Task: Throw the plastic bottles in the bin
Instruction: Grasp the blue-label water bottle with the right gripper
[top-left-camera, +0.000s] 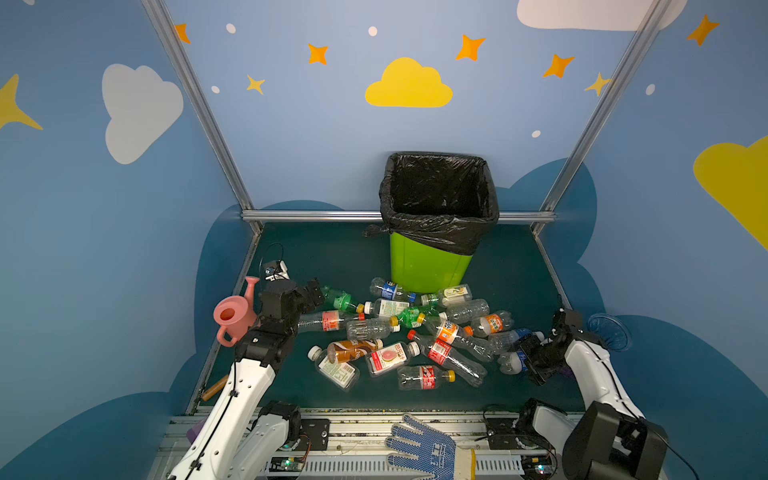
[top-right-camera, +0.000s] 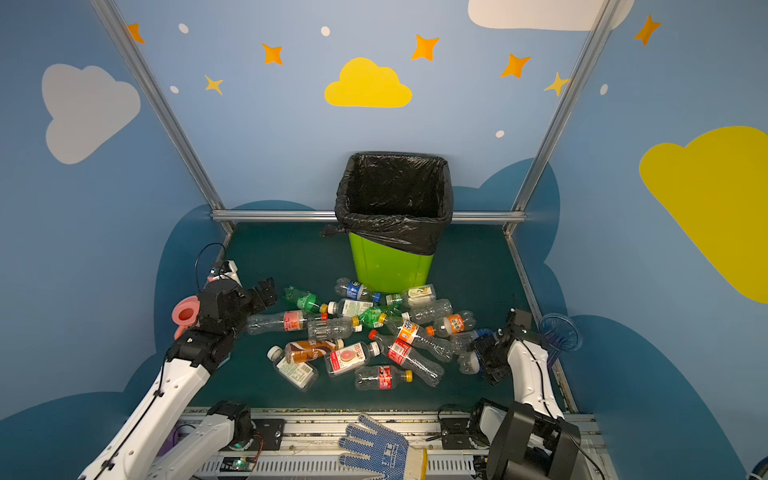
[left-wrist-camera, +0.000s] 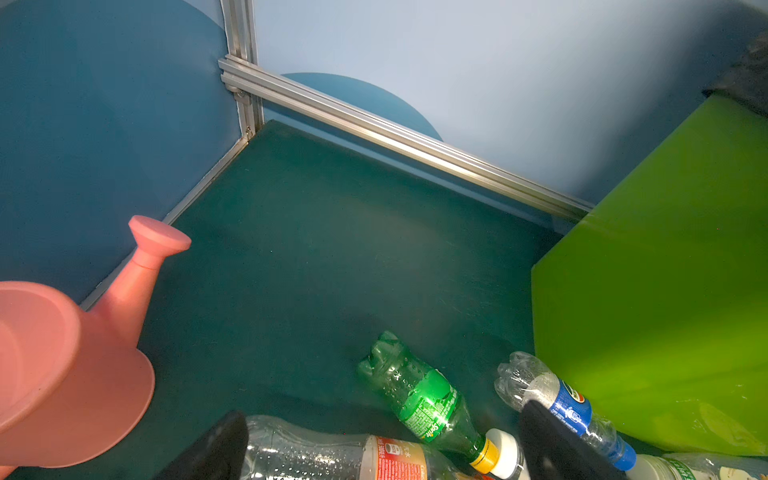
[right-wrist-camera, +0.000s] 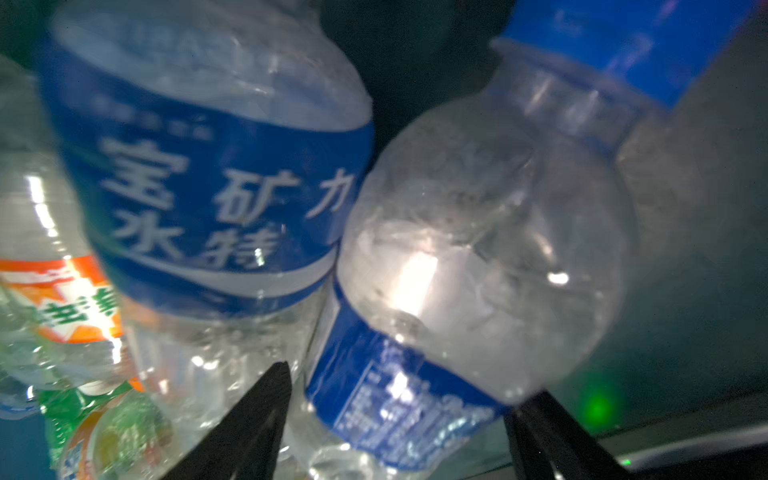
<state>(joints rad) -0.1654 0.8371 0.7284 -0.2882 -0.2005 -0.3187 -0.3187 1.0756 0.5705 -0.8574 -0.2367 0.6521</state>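
A dark green bench (top-left-camera: 332, 253) sits inside blue walls (top-left-camera: 104, 249) painted with clouds and stars.

The left arm (top-left-camera: 249, 374) reaches forward from the near left corner. Its wrist is bent so the jaws point toward the middle of the bench, just past a pink watering can (top-left-camera: 232, 316). These jaws are spread wide. In the left wrist view a clear bottle with a red label (left-wrist-camera: 332, 457) lies on its side between the two dark jaw tips. A green bottle (left-wrist-camera: 419, 399) lies just beyond them. Whether either tip touches the red-labelled bottle cannot be told.

The right arm (top-left-camera: 590, 365) rises from the near right corner and folds down and inward, with its jaws low at the right edge of the heap. In the right wrist view the jaws stand on either side of a clear bottle with a blue label (right-wrist-camera: 478, 270), which lies between them. One tip appears to meet its rounded side, but the blurred picture does not show whether the jaws are squeezing it. A second blue-labelled bottle (right-wrist-camera: 208, 187) lies against it.

In both top views the plastic bottles (top-left-camera: 384, 359) lie on their sides in a loose heap at the middle of the bench. The bin (top-left-camera: 428, 266), lime green with a black bag folded over its rim, stands upright behind the heap near the back wall. The farthest bottles lie right at its foot.
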